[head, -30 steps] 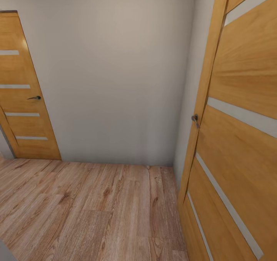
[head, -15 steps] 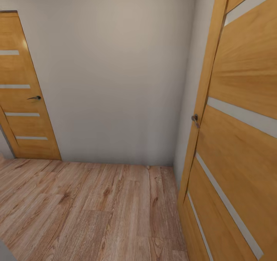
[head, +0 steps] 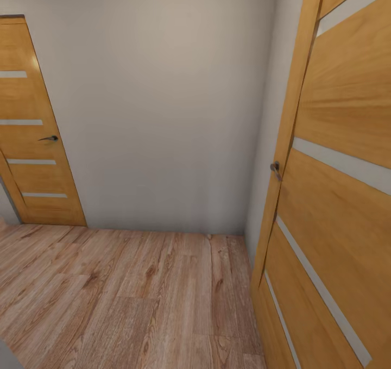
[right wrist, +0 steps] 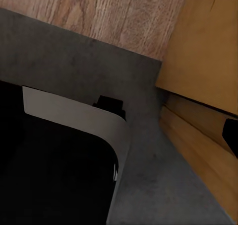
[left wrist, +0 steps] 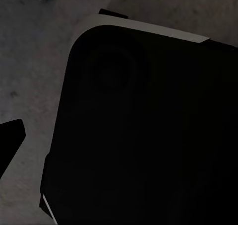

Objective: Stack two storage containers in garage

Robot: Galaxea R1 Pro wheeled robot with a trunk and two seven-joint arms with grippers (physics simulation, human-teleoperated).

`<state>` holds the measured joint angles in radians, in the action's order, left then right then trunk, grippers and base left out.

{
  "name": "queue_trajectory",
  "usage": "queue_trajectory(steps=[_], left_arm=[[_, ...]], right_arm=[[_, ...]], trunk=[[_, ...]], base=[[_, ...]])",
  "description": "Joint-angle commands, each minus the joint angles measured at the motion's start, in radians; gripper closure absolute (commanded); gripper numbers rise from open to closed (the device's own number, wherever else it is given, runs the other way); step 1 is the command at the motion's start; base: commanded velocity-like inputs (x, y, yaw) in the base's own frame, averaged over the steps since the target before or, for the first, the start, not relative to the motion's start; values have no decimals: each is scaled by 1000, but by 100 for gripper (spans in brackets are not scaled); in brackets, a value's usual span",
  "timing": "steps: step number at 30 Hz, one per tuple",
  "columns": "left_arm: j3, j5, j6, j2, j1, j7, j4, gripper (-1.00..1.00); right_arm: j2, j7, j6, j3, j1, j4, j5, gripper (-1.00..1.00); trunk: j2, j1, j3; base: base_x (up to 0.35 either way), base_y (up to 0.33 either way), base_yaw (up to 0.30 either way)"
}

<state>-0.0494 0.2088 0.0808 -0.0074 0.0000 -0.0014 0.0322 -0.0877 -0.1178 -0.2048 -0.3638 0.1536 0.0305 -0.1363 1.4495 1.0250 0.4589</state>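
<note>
No text, label, brand, number or sign can be read anywhere in these views. The wooden door (head: 336, 195) close at the right carries pale horizontal strips but no lettering, and the same holds for the second wooden door (head: 32, 141) at the left. The pale wall (head: 163, 113) between them is plain, and the wood plank floor (head: 125, 298) shows grain alone. In both wrist views the robot's dark base (left wrist: 148, 135) with its pale edge bears no marking, and the grey concrete floor (right wrist: 74, 56) beneath it is unmarked too.
</note>
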Motion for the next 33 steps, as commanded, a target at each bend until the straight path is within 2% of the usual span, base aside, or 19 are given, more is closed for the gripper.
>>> queue_trajectory(steps=[1, 22, 33], left_arm=[[-4, 3, 2, 0, 0, 0, 1, -100], [-3, 4, 1, 0, 0, 0, 0, -100], [-3, 4, 0, 0, 0, 0, 0, -100]], right_arm=[[1, -4, -5, -6, 1, 3, -11, -100], [0, 3, -5, -6, 1, 3, -12, -100], [1, 3, -4, -6, 1, 3, -11, -100]], trunk=[[1, 0, 1], [1, 0, 1], [1, 0, 1]], base=[[0, 0, 0], [5, 0, 0], [276, 0, 0]])
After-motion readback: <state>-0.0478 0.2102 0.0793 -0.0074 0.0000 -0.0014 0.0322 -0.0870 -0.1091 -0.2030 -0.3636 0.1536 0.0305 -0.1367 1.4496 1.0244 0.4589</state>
